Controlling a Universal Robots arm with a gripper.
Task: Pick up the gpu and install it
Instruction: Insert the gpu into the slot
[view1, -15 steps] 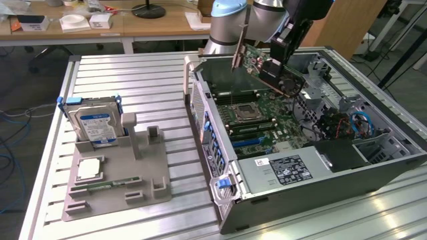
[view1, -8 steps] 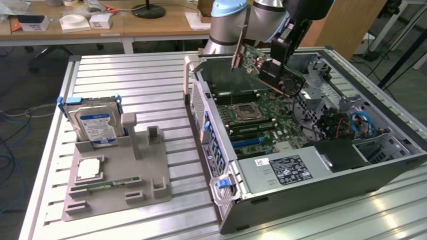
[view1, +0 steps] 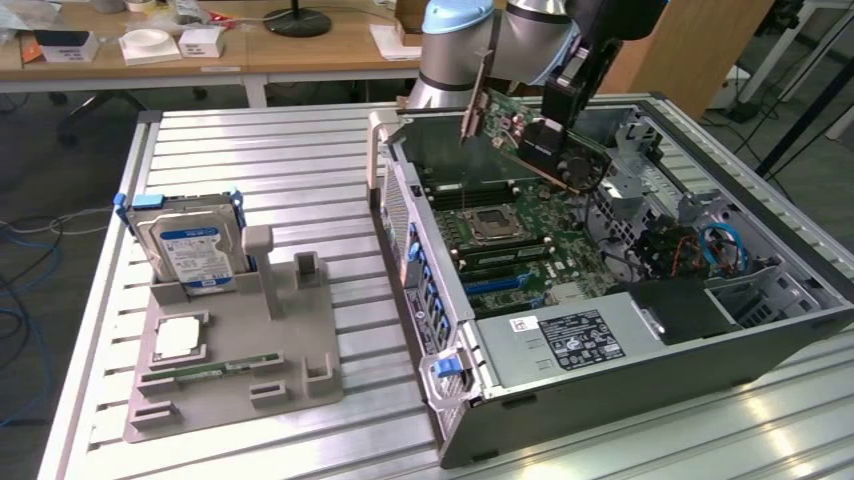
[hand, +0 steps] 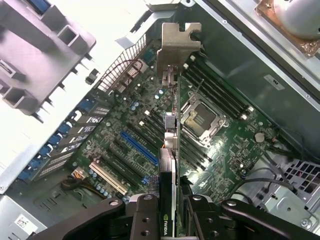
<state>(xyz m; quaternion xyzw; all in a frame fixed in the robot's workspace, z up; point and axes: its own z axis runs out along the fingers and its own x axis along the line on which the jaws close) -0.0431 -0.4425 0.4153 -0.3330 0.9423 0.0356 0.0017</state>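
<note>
Currently held: the gpu (view1: 534, 135) (hand: 171, 125), which the jaws are pinching across its two flat faces.
Jaws: pressing onto the card from both sides, around its middle.
Gpu attitude: standing on edge, reaching out on both sides of the jaws, with the bracket at one end; in the exterior view it is sloping.
Below the jaws: the motherboard (view1: 521, 240) (hand: 150, 130) is lying inside the open computer case (view1: 601, 340), and the card is hanging over it without sitting in any slot.
Just beside the card's line: the processor socket (view1: 483, 222) (hand: 202, 117) is showing on one side and a blue expansion slot (hand: 139, 148) on the other.
Above the jaws: the robot arm (view1: 461, 30) is reaching down into the case from the back of the counter (view1: 267, 150).
Well apart from the jaws: towards the exterior view's left, a grey parts holder (view1: 227, 350) is resting on the counter.
In that holder: a silver hard drive (view1: 194, 245) with a blue and white label is standing upright, and a narrow green memory stick (view1: 214, 368) is standing on its long edge nearer the front.
</note>
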